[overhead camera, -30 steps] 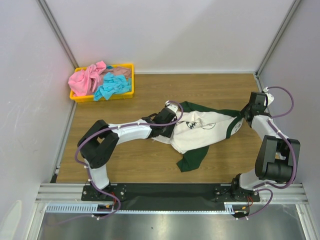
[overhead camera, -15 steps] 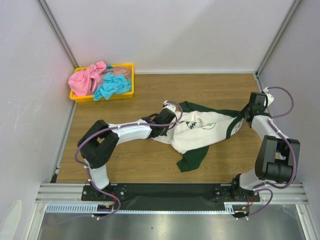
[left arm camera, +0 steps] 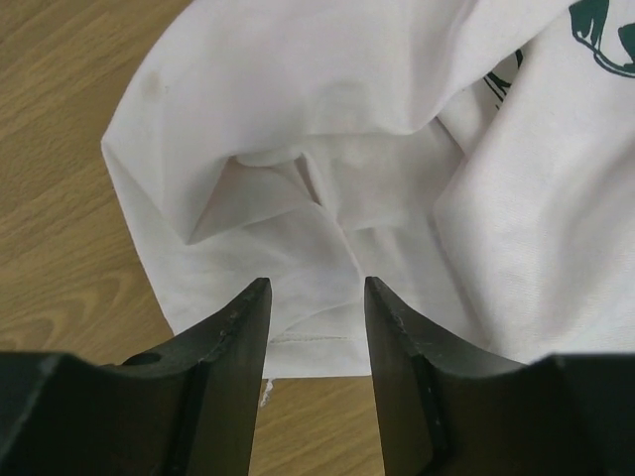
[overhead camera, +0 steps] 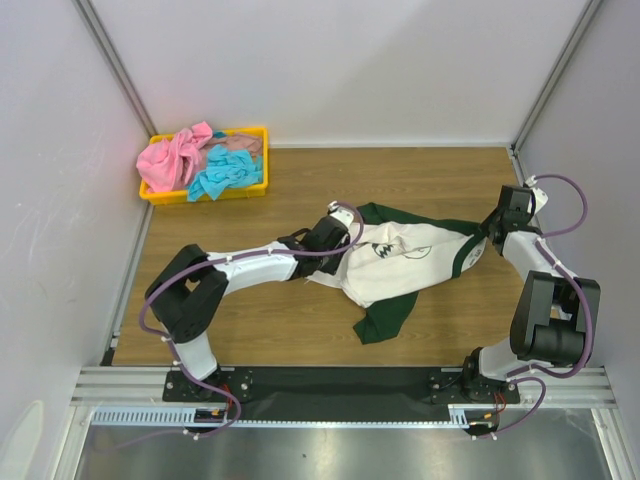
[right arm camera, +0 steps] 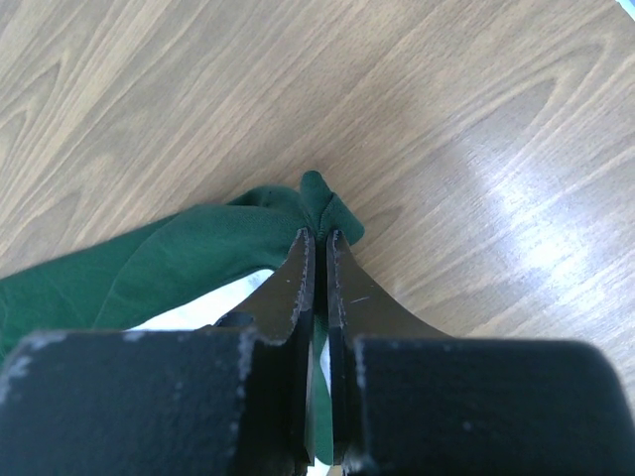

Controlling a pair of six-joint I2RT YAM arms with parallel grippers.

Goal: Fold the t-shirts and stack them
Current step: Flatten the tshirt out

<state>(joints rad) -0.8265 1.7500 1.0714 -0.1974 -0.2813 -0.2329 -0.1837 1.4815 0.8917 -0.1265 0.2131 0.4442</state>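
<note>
The white t-shirt with dark green sleeves and a cartoon print [overhead camera: 395,268] lies crumpled in the middle of the wooden table. One green sleeve [overhead camera: 383,320] trails toward the front. My left gripper [overhead camera: 343,234] is at the shirt's left edge. In the left wrist view it [left arm camera: 316,288] is open, its fingers either side of the white hem [left arm camera: 317,342], with bunched white cloth [left arm camera: 298,149] ahead. My right gripper [overhead camera: 489,233] is at the shirt's right end. It [right arm camera: 318,238] is shut on the green sleeve [right arm camera: 189,263], whose tip pokes past the fingertips.
A yellow tray [overhead camera: 205,196] stands at the back left. It holds a pink shirt [overhead camera: 172,158] and a turquoise shirt [overhead camera: 222,172]. Grey walls enclose the table on three sides. Bare wood shows behind and to the front left of the shirt.
My left arm has shifted slightly, its gripper staying at the shirt's left edge. The right arm and the shirt have hardly moved.
</note>
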